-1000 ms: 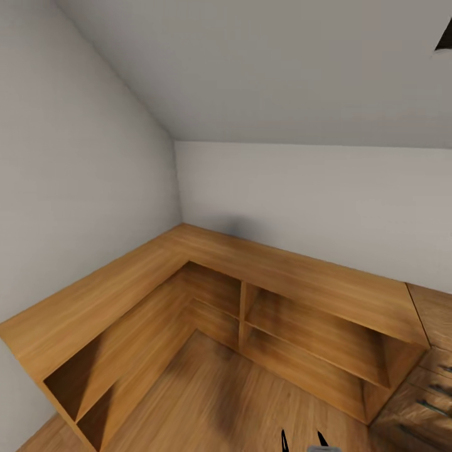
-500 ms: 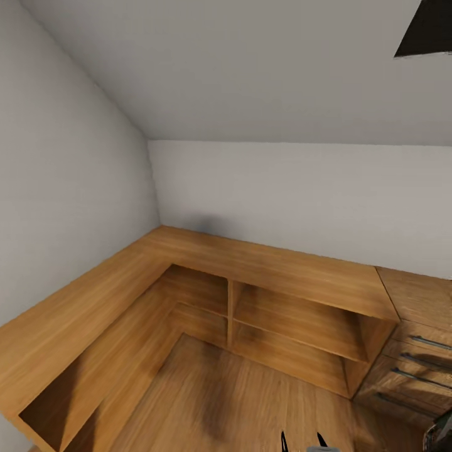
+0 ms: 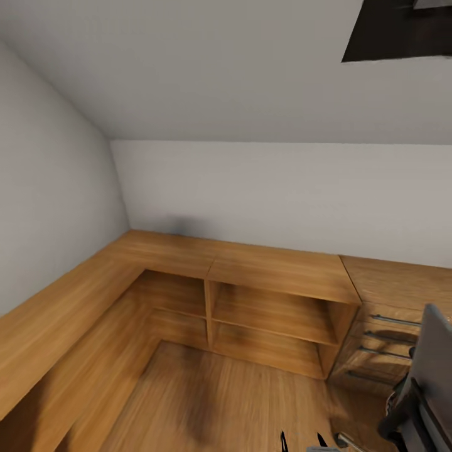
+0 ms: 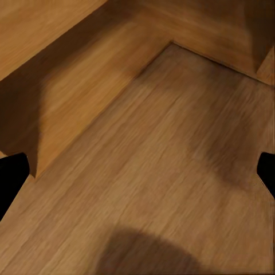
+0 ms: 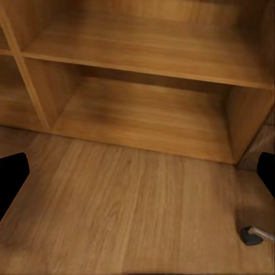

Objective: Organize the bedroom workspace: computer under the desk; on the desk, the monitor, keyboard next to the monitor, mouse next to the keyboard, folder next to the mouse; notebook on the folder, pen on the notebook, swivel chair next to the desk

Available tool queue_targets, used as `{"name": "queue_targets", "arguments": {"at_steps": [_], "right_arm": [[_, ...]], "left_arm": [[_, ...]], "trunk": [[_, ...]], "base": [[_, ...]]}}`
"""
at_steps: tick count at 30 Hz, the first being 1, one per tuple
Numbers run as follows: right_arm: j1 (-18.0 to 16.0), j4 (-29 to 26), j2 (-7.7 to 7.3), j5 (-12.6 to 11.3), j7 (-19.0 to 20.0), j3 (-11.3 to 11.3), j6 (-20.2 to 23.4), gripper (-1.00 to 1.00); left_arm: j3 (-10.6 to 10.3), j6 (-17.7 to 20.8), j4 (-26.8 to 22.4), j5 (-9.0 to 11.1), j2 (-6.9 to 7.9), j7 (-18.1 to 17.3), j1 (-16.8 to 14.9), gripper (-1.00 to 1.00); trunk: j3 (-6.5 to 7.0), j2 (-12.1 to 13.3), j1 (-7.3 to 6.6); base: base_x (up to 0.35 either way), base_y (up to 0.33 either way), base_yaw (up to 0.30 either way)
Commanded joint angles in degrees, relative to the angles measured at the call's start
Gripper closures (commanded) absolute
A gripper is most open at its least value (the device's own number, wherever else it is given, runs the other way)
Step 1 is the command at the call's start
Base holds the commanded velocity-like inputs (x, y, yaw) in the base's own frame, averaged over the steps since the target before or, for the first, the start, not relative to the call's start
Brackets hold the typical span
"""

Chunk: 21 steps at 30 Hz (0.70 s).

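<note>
Where wooden shelves point(image 3: 270, 314) corner — swivel chair point(image 3: 430, 376) beside chest point(image 3: 383, 326).

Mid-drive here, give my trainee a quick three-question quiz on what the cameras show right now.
1. True or false: the swivel chair shows at the right edge of the head view.
2. The drawers of the wooden chest have: A) round silver knobs, B) long bar handles, C) no handles.
3. Fill in: in the right wrist view, a castor rests on the wooden ____.

Key: 1 true; 2 B; 3 floor.
</note>
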Motion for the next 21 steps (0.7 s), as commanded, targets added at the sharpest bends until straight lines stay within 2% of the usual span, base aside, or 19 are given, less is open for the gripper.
{"name": "queue_targets", "arguments": {"at_steps": [1, 7, 13, 21], "right_arm": [[-0.07, 0.06, 0.01, -0.55, -0.08, 0.50, -0.17, -1.00], [-0.04, 0.06, 0.01, -0.55, 0.00, 0.50, -0.17, -1.00], [-0.07, 0.06, 0.04, -0.55, 0.01, 0.50, -0.17, -1.00], [-0.06, 0.06, 0.07, -0.55, 0.03, 0.50, -0.17, -1.00]], "left_arm": [[-0.49, -0.10, -0.03, -0.04, 0.00, 0.58, -0.01, -1.00], [-0.49, -0.10, -0.03, -0.03, 0.01, 0.53, -0.01, -1.00], [-0.49, -0.10, -0.03, -0.05, 0.01, 0.53, -0.01, -1.00], [-0.49, -0.10, -0.03, -0.07, -0.02, 0.61, -0.01, -1.00]], "trunk": [[-0.06, -0.04, 0.00], [-0.06, -0.04, 0.00], [-0.06, -0.04, 0.00], [-0.06, -0.04, 0.00]], "base": [[0.000, 0.046, -0.294], [0.032, 0.217, -0.294], [0.167, 0.241, -0.294], [0.115, 0.044, -0.294]]}}
